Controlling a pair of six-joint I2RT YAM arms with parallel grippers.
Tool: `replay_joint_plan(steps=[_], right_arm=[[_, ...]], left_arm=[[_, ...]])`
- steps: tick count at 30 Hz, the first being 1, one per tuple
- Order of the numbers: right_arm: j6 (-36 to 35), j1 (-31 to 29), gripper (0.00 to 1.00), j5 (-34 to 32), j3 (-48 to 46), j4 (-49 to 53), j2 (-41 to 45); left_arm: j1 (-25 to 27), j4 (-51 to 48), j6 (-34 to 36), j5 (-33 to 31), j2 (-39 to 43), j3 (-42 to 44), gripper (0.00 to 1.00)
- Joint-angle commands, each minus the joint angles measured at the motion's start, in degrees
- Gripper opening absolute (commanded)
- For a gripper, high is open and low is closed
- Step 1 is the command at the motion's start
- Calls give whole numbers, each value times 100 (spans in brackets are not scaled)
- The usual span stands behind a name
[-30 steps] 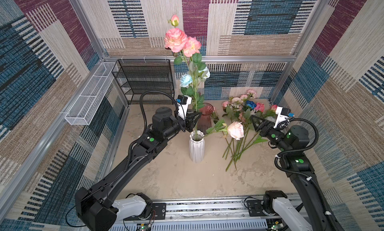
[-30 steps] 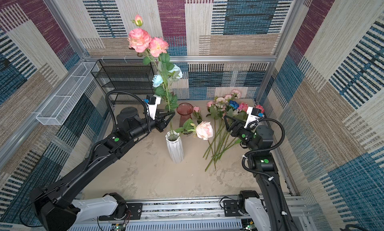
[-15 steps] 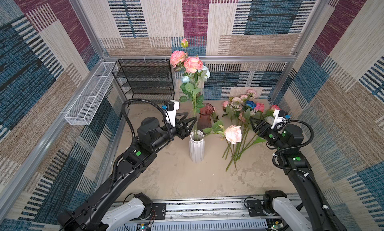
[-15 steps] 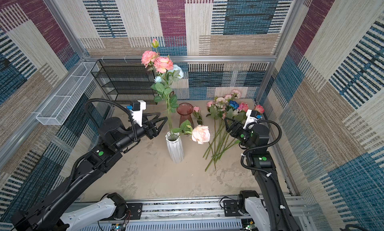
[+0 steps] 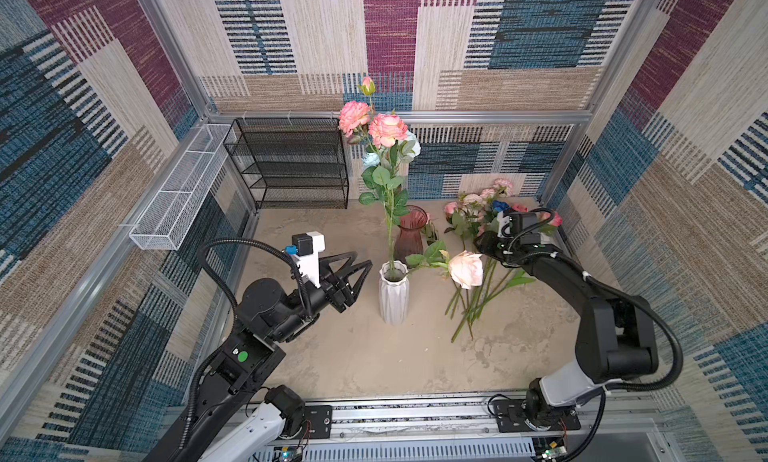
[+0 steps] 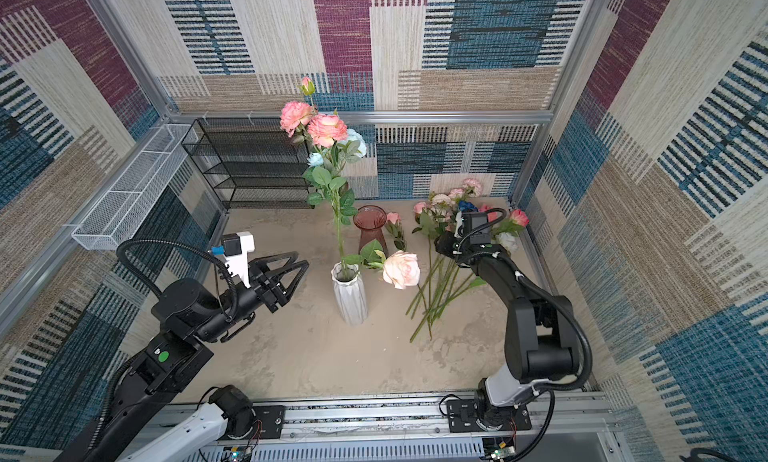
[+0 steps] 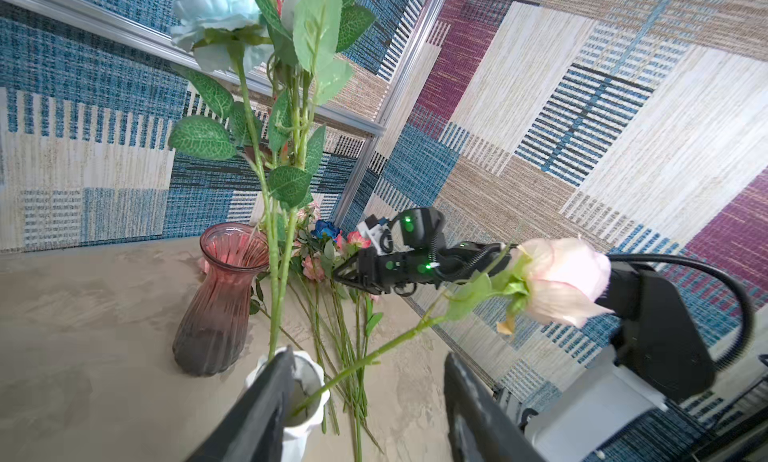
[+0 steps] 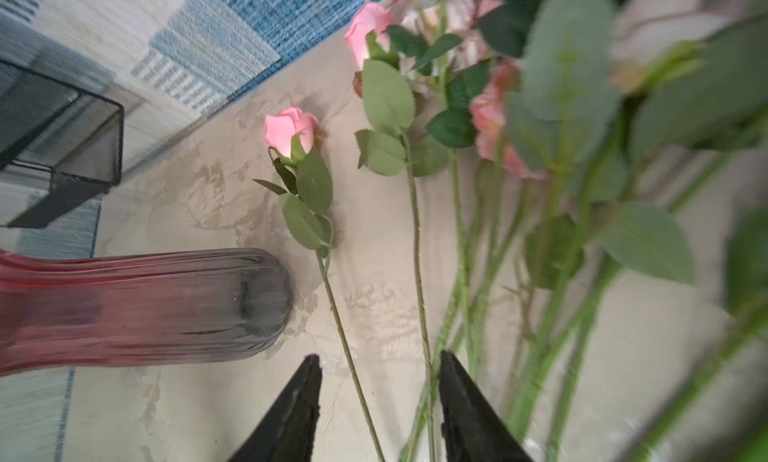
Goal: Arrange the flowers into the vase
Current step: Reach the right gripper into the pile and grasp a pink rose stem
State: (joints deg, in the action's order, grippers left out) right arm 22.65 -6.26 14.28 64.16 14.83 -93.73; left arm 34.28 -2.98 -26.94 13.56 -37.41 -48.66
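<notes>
Broadly, the mottled beige counter (image 5: 374, 356) carries a black wire-mesh rack (image 5: 291, 165). Several flowers (image 5: 386, 129) stand in the ribbed white vase (image 5: 393, 298); others lie loose beside a fluted red glass vase (image 5: 409, 235). The left jaws gape empty near the white vase; the right jaws straddle loose stems, unclenched.

Tall leafy stems (image 7: 272, 273) stand in the white vase (image 7: 318, 381), and a pale pink rose (image 7: 561, 281) leans out sideways (head drooping). A red glass vase (image 7: 220, 302) stands just beside.
</notes>
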Motion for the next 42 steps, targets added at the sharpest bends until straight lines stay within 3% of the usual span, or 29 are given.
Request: replay_joint_plan(steps=[1,10,16,20,24,28,35,42], right_arm=[[-569,-496,51,-544,476,253,-652],[-982,-1001,53,-618,1701,733,-2190],[-1117,-1044,43,-335,1917,845,-2568],[-1158,-1049,21,-185,2003,849,-2747],[-1166,-1049,8,-127,1868,497,-2458],[-1172,-1052,2,-183,1606,-17,-1891],[-959,-1052,0,-437,1193,-993,-818],[-660,-1051,0,-1297,736,-1215,532]], left_arm=[[8,-282,-300,10,246,210,60],[5,-575,-456,22,577,527,59],[1,-734,-453,-29,621,552,59],[3,-898,-419,-42,645,548,59],[7,-1033,-430,-29,744,542,59],[2,-1172,-422,-38,830,511,59],[8,-1272,-468,-47,887,455,59],[6,-1515,-461,-30,789,161,59]])
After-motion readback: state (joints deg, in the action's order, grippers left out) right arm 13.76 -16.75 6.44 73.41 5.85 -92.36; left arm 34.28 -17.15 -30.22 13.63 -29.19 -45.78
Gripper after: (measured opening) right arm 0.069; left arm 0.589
